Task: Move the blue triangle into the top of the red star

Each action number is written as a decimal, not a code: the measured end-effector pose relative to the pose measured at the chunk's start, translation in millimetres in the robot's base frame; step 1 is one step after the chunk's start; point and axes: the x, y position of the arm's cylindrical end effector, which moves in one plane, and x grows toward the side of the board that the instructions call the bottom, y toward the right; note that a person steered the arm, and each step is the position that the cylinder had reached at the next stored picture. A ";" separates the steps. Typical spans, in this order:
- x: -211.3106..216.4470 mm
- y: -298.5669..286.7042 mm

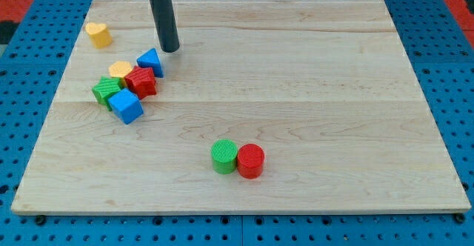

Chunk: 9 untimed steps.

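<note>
Upright, my tip (171, 50) just beside blue triangle (151, 61), upper right; no pincer visible.

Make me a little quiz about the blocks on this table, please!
1. True or false: the blue triangle lies right beside the red star, at the star's top-right.
2. Which block sits alone near the view's top left? A) yellow heart B) a purple ring C) blue cube
3. Fill in: near the view's bottom, the green cylinder touches the ____ cylinder.

Key
1. True. My tip rests just to the view's right of the triangle, slightly above it.
2. A.
3. Red: the red cylinder sits on the green one's right.
</note>
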 end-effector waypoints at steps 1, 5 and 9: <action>1.0 -0.7; 21.8 -14.0; 153.6 183.4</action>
